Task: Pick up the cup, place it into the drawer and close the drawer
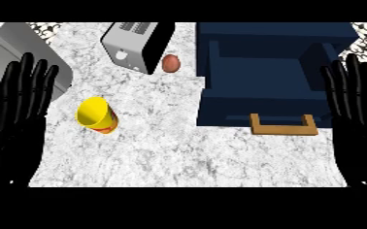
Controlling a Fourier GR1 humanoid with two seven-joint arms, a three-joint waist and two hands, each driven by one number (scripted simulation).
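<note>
A yellow cup (97,115) with a red-orange band near its base stands on the marble counter at the left, its mouth tilted toward me. The dark blue drawer (265,80) is pulled open at the right, with a tan wooden handle (284,125) on its front edge. My left hand (23,102) rests open at the left edge, fingers up, a short way left of the cup. At the right edge my right hand (349,102) rests open too, fingers up, beside the drawer. Neither hand touches anything.
A silver and black toaster (136,46) stands at the back, with a brown egg (171,63) just to its right. A grey appliance corner (28,48) shows at the far left. Bare marble counter (186,160) spreads in front of the drawer and cup.
</note>
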